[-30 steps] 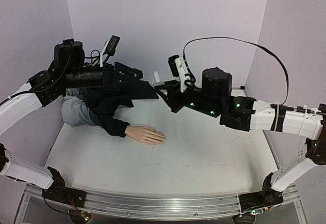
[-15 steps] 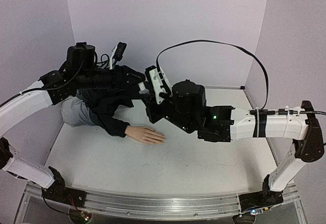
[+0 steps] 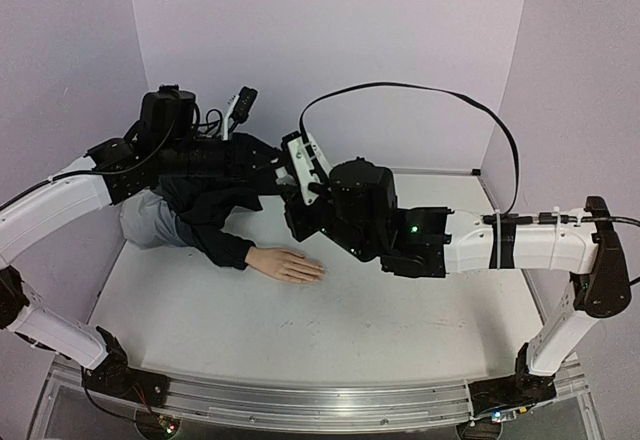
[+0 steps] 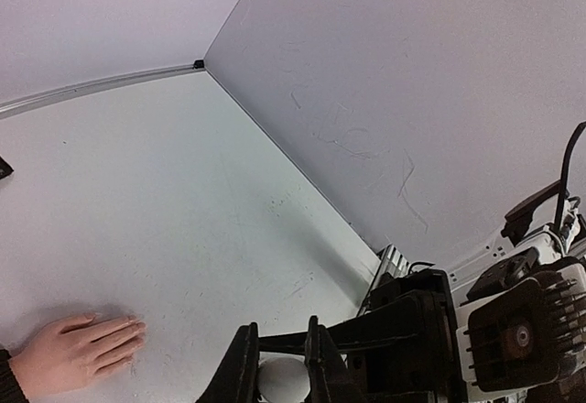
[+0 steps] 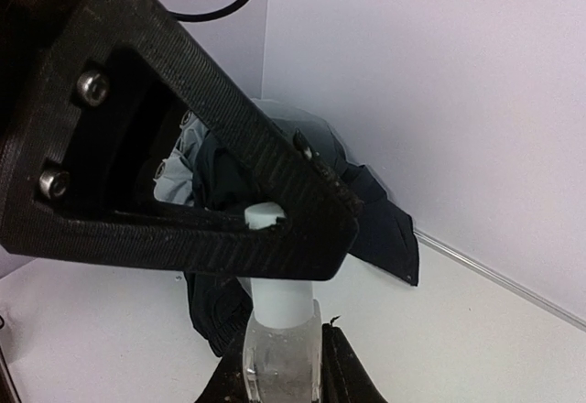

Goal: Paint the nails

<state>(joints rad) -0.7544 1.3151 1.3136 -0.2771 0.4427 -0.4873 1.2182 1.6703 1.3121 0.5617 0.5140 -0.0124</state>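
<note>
Over the last second the right arm has swung left across the counter [image 3: 400,310], carrying a small clear bottle [image 5: 275,348] up to the left arm. The left claw [image 4: 279,371], spread wide a second ago, has closed on the bottle's white cap [image 5: 275,298]. The right claw [image 5: 282,380] is pinched on the glass body below, holding the bottle upright. Both claws therefore grip the same bottle in the air, toward the back of the counter.

The nails [image 3: 318,272] are well apart from this meeting point. They sit at the fingertips of the pale mannequin hand [image 3: 290,265], which lies palm down on the counter with its fingers pointing right, coming out of a dark sleeve [image 3: 215,230]. They are too small to make out one by one in the top view.

The nails are probably hard and fixed, and they are to be brushed rather than gripped. The mannequin hand looks light and appears to rest loose on the counter, so a firm push could slide it, and only a soft stroke along each fingertip seems safe.

The bottle looks like smooth glass, light but slippery and breakable (a drop from this height could end badly). The sensible hold is the present one, body in the right claw and cap in the left. The cap is most likely stiff plastic that must be twisted off, and the glass may turn in the right claw if the pinch is weak.
</note>
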